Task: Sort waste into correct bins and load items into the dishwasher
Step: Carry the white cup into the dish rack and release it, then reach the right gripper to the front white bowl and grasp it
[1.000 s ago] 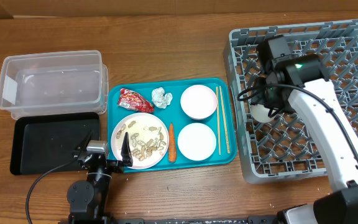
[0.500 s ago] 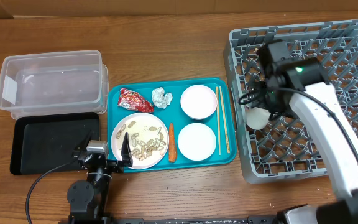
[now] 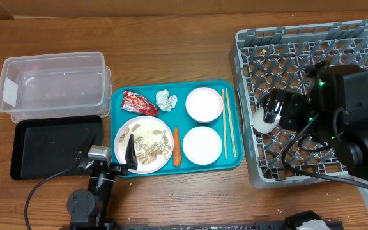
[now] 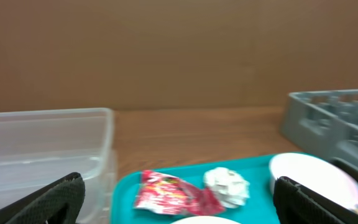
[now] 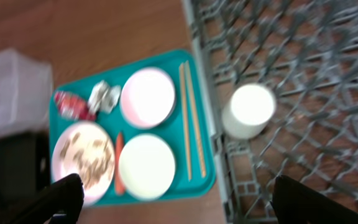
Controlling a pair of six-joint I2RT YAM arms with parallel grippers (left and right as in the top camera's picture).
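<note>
The small white cup (image 3: 261,120) stands free in the grey dish rack (image 3: 312,45) near its left edge; it also shows in the right wrist view (image 5: 248,111). My right gripper (image 3: 275,110) hangs high above it, open and empty (image 5: 176,199). On the teal tray lie the red wrapper (image 3: 138,103), the tissue ball (image 3: 165,99), the carrot (image 3: 176,145), a plate with peanut shells (image 3: 144,144), two bowls (image 3: 204,104) (image 3: 202,144) and chopsticks (image 3: 229,121). My left gripper (image 3: 128,153) is open and empty at the plate's near left side, facing the wrapper (image 4: 166,194).
The teal tray (image 3: 171,86) lies in the middle of the wooden table. The clear tub (image 3: 53,86) stands at the far left, with the flat black tray (image 3: 50,150) in front of it. The rack fills the right side.
My right gripper let go of the cup in the rack and rose up and to the right. The left arm has barely moved.
</note>
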